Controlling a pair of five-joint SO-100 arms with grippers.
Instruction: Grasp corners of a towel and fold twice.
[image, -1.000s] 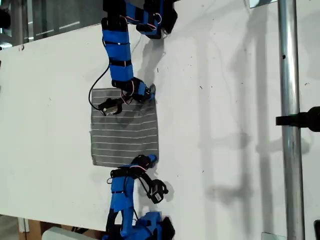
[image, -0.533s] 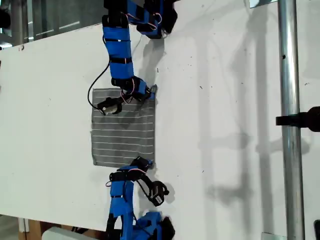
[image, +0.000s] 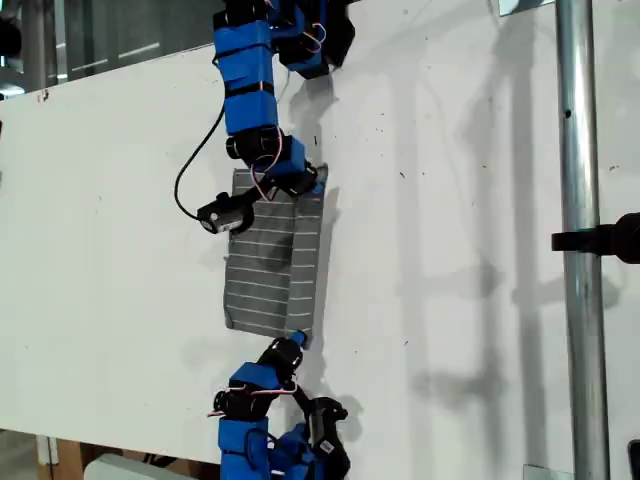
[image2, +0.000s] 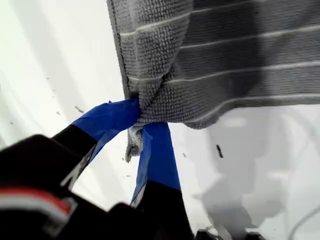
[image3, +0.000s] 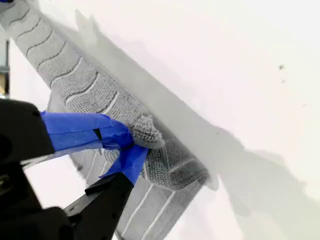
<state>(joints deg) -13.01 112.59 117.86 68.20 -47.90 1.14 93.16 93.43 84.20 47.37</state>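
The grey towel (image: 265, 270) with thin white stripes lies partly lifted on the white table (image: 450, 250), its edge toward the exterior view's right raised into a narrow fold. One arm's gripper (image: 305, 185) pinches the upper corner of that edge and another arm's gripper (image: 297, 340) pinches the lower one; I cannot tell which arm is first. My first gripper (image2: 140, 117) is shut on a bunched corner (image2: 150, 112), with the towel (image2: 225, 60) hanging beyond it. My second gripper (image3: 132, 142) is shut on a corner (image3: 145, 131), the towel (image3: 75, 80) stretching away taut.
A metal pole (image: 580, 250) with a black clamp (image: 610, 240) runs down the exterior view's right. Both blue arm bases sit at the exterior view's top and bottom, in line with the towel. The table edge shows at the exterior view's top left.
Both grippers have lifted the towel's corners on the exterior view's right. The cloth has narrowed and shifted toward that side, and the lower arm has drawn back toward the bottom edge.
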